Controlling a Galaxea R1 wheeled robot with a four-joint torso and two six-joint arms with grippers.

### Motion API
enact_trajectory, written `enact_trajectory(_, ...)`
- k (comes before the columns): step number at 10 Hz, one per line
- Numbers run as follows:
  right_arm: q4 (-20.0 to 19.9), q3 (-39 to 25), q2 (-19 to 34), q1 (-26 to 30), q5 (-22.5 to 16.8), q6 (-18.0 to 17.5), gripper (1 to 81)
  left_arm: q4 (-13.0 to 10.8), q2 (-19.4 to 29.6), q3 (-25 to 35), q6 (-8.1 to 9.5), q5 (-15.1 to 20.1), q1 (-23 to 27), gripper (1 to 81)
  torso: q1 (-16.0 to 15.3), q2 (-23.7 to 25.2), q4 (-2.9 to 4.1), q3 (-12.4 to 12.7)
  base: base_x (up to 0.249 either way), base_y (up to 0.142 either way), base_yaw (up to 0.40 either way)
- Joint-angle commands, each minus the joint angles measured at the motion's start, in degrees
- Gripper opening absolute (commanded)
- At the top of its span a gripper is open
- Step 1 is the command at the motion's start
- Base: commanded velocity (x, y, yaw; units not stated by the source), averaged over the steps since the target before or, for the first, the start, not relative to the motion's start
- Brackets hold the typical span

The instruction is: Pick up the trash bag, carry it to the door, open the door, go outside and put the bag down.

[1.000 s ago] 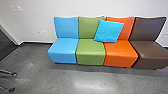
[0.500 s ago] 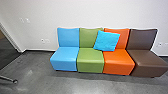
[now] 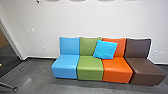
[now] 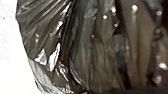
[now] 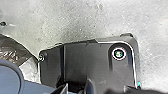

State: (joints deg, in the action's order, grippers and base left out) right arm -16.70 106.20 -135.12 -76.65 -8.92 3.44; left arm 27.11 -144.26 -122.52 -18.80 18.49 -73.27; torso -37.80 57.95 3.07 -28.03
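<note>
The trash bag [image 4: 100, 50], dark, shiny and partly see-through, hangs in folds close to the camera in the left wrist view. Part of the same dark bag [image 5: 12, 51] shows at the left of the right wrist view, beside the robot's own dark plate. Whether a gripper holds the bag cannot be made out. At the left of the head view, a pale upright frame [image 3: 11, 37] borders a darker opening; I cannot tell whether it is the door's.
Joined blue [image 3: 65, 66], green [image 3: 90, 68], orange [image 3: 117, 70] and brown seats [image 3: 145, 71] stand against the white wall [image 3: 100, 22], a light-blue pillow [image 3: 105, 49] resting on them. A metal furniture leg [image 3: 8, 86] stands on the grey floor [image 3: 37, 75] at the lower left.
The head camera has moved: the seats appear lower and a little smaller, and more wall shows above them. The furniture legs at the lower left have partly left the picture.
</note>
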Motion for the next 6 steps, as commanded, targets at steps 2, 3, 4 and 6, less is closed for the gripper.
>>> enact_trajectory(2,-0.53,1.71,0.53,0.58,-2.85,0.34,81.1,0.05,-4.71,-10.02,-2.12,4.53,0.36,1.0,4.92,-7.56,0.0,7.46,0.0,0.0,0.0)
enact_trajectory(3,-0.44,3.73,-1.14,-0.21,-2.15,0.34,81.1,0.05,-6.39,-11.7,-2.47,4.18,-0.43,1.0,6.27,-9.57,0.0,9.53,0.0,0.0,0.0)
enact_trajectory(4,-0.44,6.53,-3.15,-0.74,-2.15,0.43,81.1,0.05,-7.61,-12.57,-2.65,4.09,-1.05,1.0,7.63,-11.65,0.0,11.61,0.0,0.0,0.0)
enact_trajectory(6,0.0,11.2,-6.68,-1.79,-2.15,0.43,81.1,0.05,-9.73,-14.07,-3.09,3.22,-2.1,1.0,10.27,-15.63,0.0,14.4,0.0,0.0,0.0)
